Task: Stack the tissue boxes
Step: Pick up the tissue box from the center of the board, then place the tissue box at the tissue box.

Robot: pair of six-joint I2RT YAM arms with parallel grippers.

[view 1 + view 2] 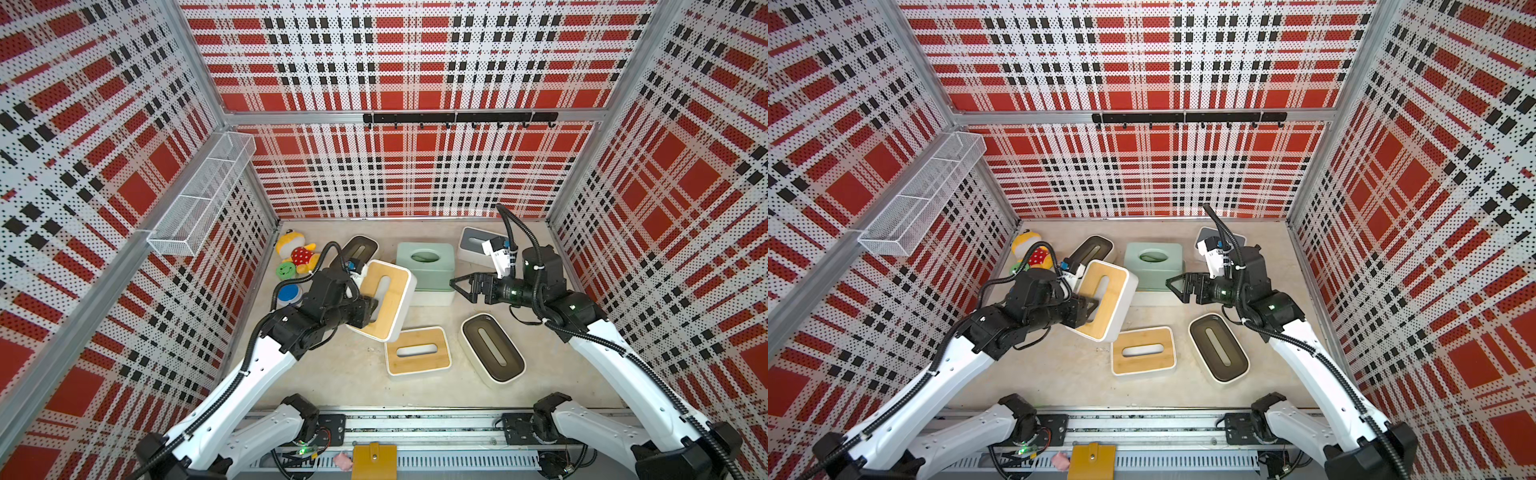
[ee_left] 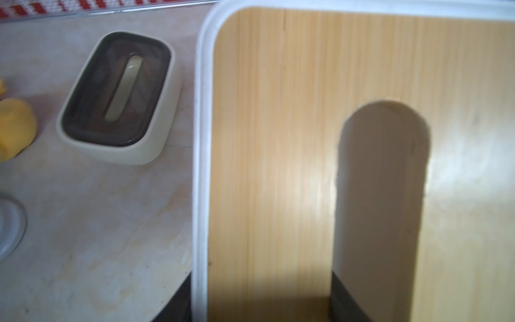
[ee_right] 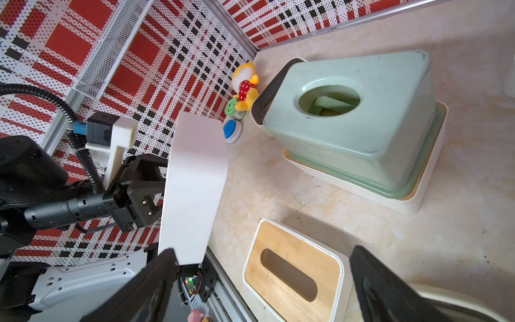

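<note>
tan wood tops the held box (image 1: pixel 386 297), a white one that the left gripper (image 1: pixel 371 309) grips: one finger (image 2: pixel 345 301) reaches down into the lid's slot and the other sits outside the long wall, so the jaws pinch lid and wall together. the held box is off the table (image 1: pixel 332 374) and tilted, its white underside showing in the right wrist view. just beside it, toward the back, the mint-green box (image 1: pixel 424 257) sits on top of a lower white box (image 1: pixel 432 297) with a tan lid. a second wood-lid box (image 1: pixel 417 351) lies flat on the table near the front, with a dark olive-lid box (image 1: pixel 492 347) beside it on the right. another dark-lid box (image 1: pixel 359 247) and a grey-lid box (image 1: pixel 471 239) rest at the back. the right gripper (image 1: pixel 460 286) hangs near the mint-green box's side, jaws spread wide with nothing between them. the plush toy (image 1: pixel 297 253), green disc (image 1: pixel 286 270) and blue disc (image 1: pixel 289 293) lie by the left wall.
</note>
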